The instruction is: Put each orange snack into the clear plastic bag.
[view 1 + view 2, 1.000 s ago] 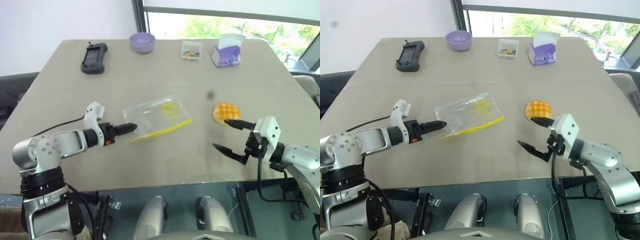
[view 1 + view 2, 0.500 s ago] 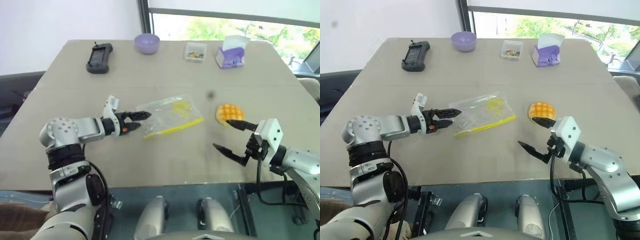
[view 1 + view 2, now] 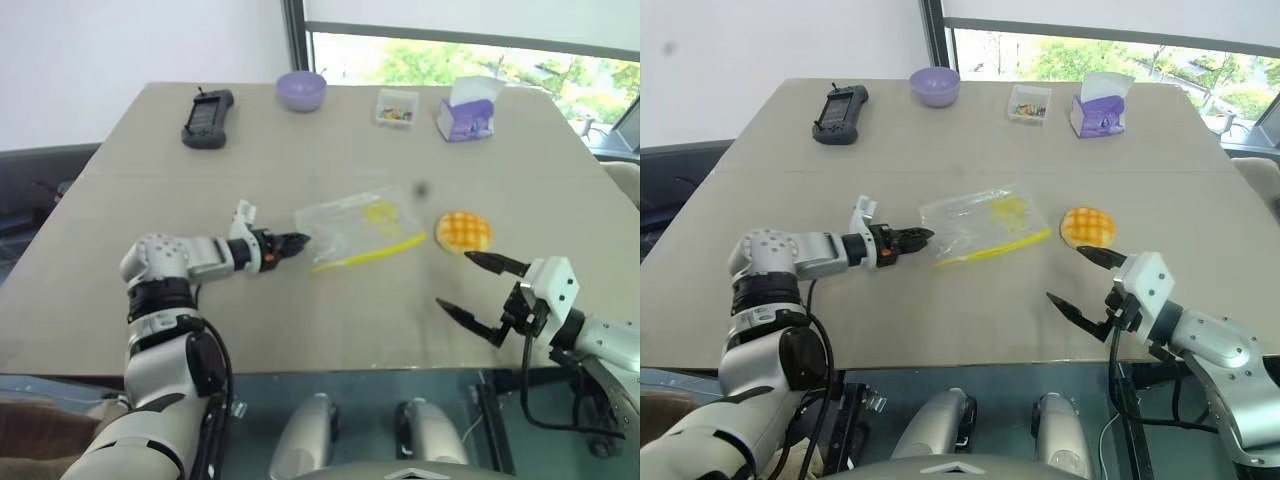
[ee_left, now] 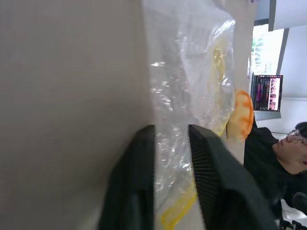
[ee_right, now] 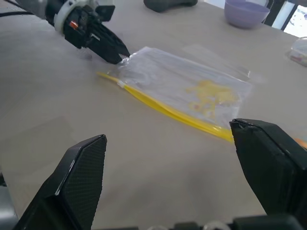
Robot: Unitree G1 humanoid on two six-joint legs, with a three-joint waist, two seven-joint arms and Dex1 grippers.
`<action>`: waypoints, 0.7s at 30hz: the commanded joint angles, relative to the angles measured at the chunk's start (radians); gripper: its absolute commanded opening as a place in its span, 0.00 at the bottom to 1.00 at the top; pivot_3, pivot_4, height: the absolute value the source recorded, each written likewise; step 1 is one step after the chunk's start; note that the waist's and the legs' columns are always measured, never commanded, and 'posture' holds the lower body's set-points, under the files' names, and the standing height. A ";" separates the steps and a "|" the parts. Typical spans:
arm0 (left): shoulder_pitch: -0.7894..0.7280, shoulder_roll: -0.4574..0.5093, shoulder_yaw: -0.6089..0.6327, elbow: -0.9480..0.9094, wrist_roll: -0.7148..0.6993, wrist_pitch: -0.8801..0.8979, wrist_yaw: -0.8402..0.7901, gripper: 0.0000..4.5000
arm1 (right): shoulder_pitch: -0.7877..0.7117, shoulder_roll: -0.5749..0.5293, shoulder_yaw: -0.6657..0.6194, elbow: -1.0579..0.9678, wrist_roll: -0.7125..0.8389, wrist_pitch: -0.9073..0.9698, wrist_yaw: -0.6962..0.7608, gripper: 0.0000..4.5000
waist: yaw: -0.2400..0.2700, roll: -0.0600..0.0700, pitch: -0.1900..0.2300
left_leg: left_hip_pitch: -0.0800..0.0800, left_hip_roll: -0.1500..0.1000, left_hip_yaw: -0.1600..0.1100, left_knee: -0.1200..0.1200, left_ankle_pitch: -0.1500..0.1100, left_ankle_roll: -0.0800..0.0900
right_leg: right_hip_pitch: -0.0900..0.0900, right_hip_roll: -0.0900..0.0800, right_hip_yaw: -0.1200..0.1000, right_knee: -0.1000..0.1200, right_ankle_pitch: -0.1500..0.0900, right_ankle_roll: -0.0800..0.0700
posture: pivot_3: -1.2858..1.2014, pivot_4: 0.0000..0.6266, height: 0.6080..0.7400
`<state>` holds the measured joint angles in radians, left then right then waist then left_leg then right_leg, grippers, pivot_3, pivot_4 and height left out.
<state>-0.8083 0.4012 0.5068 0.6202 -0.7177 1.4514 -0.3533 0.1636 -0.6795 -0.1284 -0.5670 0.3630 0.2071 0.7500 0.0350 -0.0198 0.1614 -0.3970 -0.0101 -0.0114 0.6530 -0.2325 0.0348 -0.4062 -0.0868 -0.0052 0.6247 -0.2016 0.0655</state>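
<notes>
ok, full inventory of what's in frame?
table: 1, beige, carries everything below
clear plastic bag: 1, transparent with yellow seal strip, table centre
orange snack: 1, yellow-orange with grid, right of the bag, outside it
bowl: 1, purple, far edge
handheld device: 1, black, far left
small clear box: 1, coloured bits inside, far edge
tissue box: 1, purple, far right
person: 1, dark top, background of left wrist view
left end effector: shut on the bag's corner
right end effector: open, near the snack
</notes>
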 commanded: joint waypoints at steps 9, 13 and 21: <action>0.023 -0.027 -0.069 0.019 0.030 -0.077 -0.096 0.29 | 0.006 0.016 -0.031 -0.005 -0.002 -0.044 -0.003 1.00 | 0.003 0.004 -0.002 | 0.000 0.002 0.000 0.000 0.000 0.000 | 0.000 0.000 -0.001 0.000 0.000 0.000 | 0.52 0.24 1.00; 0.020 -0.035 -0.073 0.020 0.034 -0.090 -0.107 0.73 | -0.008 0.015 -0.028 -0.016 0.000 -0.024 -0.012 1.00 | 0.003 0.003 -0.002 | -0.001 0.002 -0.001 0.000 0.000 0.000 | 0.000 -0.001 0.000 0.000 0.000 0.000 | 0.52 0.24 1.00; 0.007 -0.066 -0.090 0.041 0.041 -0.142 -0.132 0.82 | -0.017 0.012 -0.023 -0.038 0.006 0.000 -0.025 1.00 | 0.002 0.003 -0.002 | -0.001 0.002 -0.005 0.000 0.000 0.000 | 0.000 0.000 -0.001 0.000 0.000 0.000 | 0.52 0.24 1.00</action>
<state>-0.8095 0.3561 0.4434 0.6234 -0.7022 1.3208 -0.4915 0.1589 -0.6635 -0.1332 -0.5613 0.3587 0.2081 0.7339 0.0368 -0.0170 0.1594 -0.3978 -0.0086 -0.0164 0.6531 -0.2325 0.0349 -0.4064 -0.0871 -0.0059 0.6243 -0.2019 0.0656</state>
